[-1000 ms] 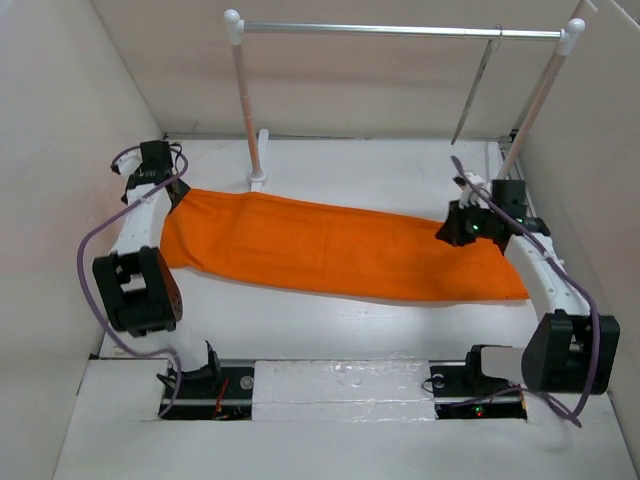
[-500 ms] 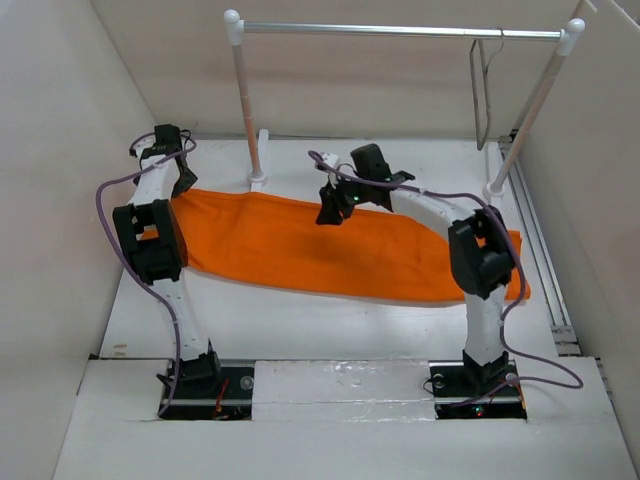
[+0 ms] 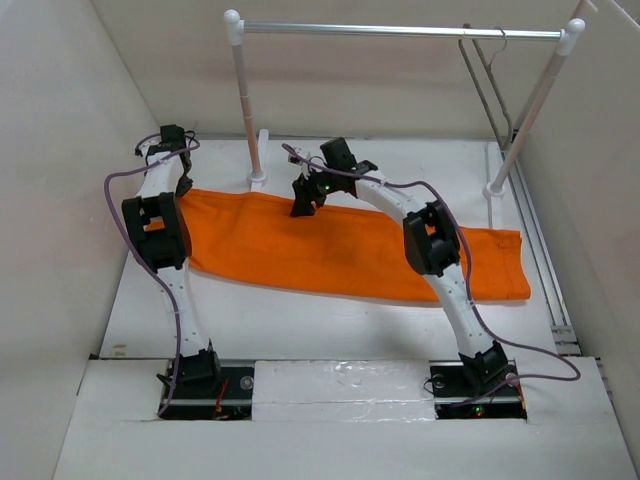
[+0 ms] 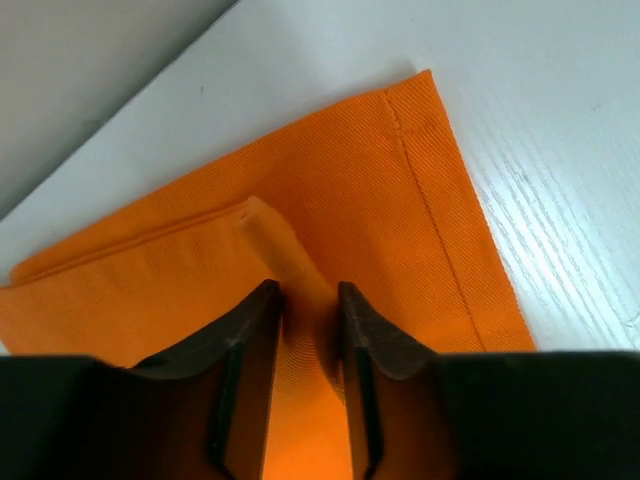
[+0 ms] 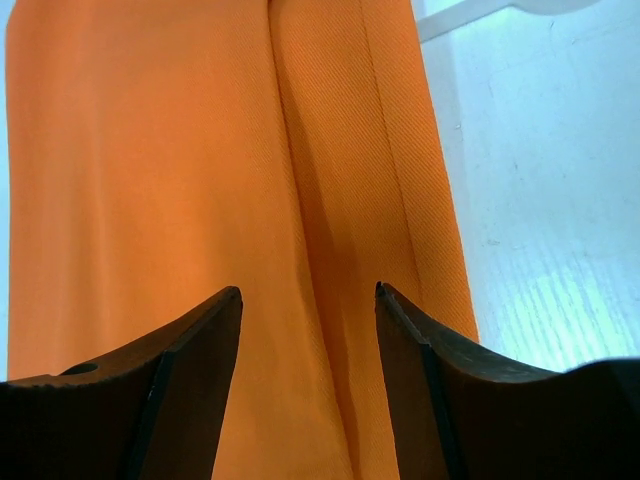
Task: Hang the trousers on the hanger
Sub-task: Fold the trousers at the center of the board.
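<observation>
The orange trousers lie flat across the table from left to right. At their far left corner my left gripper presses down, and in the left wrist view the left gripper is shut on a raised ridge of the trousers. My right gripper hangs over the far edge of the cloth, left of the middle. The right wrist view shows the right gripper open just above the trousers, with nothing between its fingers. The thin hanger hangs from the rail at the far right.
A silver rail spans the back on two white posts, the right post leaning. Pale walls close in on the left, right and back. Bare white table lies between the trousers and the arm bases.
My right arm has swung from the right end of the trousers to the far edge left of the middle, and its gripper has opened. My left gripper has closed on the cloth. The hanger has swung.
</observation>
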{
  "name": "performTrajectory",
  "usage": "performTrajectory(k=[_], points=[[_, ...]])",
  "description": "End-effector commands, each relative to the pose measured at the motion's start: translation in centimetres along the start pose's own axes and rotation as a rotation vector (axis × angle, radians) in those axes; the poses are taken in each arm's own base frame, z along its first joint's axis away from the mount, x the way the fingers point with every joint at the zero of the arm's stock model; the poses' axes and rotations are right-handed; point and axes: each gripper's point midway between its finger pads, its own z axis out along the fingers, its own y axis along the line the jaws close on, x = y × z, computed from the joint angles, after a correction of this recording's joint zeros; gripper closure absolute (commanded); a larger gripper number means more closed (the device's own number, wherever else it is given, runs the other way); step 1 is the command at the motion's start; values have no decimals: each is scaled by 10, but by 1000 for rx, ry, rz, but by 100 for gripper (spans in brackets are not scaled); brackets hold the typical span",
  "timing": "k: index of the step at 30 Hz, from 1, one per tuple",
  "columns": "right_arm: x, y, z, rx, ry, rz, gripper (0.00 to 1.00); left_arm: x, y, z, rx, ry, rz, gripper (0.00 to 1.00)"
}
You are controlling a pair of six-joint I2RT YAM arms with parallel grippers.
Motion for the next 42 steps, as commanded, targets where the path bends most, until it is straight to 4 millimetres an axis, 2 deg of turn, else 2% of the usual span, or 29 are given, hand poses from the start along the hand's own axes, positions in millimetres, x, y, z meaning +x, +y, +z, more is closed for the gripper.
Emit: performTrajectory(k=[1, 2, 5, 6, 17, 19, 20, 21, 22, 23, 24, 27, 30, 32, 36, 37, 40, 41, 42], points=[[-21, 10, -1, -35, -31, -11, 39, -19, 18, -8, -45, -41, -10, 76], [-19, 10, 0, -38, -31, -5, 40, -19, 18, -7, -46, -40, -3, 85], [-8, 7, 4, -33, -18, 19, 43, -20, 26, -4, -66, -39, -9, 97], [-5, 8, 5, -37, -17, 28, 48, -22, 30, -3, -68, -37, -15, 99], [20, 2, 14, -25, 17, 67, 50, -26, 36, -13, -73, -52, -30, 100], [19, 3, 15, -33, 10, 63, 53, -28, 36, -17, -66, -57, -37, 100], [18, 4, 15, -39, 5, 62, 59, -28, 36, -18, -65, -56, -36, 100], [14, 7, 14, -55, -12, 60, 75, -31, 37, -22, -60, -63, -43, 100], [12, 7, 15, -55, -20, 57, 75, -31, 37, -22, -60, -63, -43, 100], [10, 8, 14, -54, -23, 57, 79, -32, 38, -24, -59, -65, -46, 100], [5, 8, 12, -49, -34, 49, 91, -34, 39, -28, -55, -73, -51, 100], [-1, 8, 11, -49, -43, 42, 100, -38, 40, -36, -47, -85, -65, 100], [-9, 11, 8, -55, -65, 34, 100, -40, 42, -41, -44, -92, -72, 100], [-14, 10, 0, -44, -75, 32, 100, -41, 47, -45, -57, -97, -75, 100], [-41, 13, -20, -11, -132, 8, 100, -51, 59, -63, -76, -142, -111, 100], [-45, 8, -26, 5, -148, 13, 100, -52, 60, -65, -74, -146, -120, 100], [-52, 4, -30, 4, -168, 35, 100, -62, 55, -71, -43, -172, -131, 100], [-61, -3, -36, 21, -183, 26, 100, -62, 55, -70, -48, -167, -125, 100], [-54, -7, -31, 22, -167, 43, 100, -61, 54, -65, -58, -162, -118, 100]])
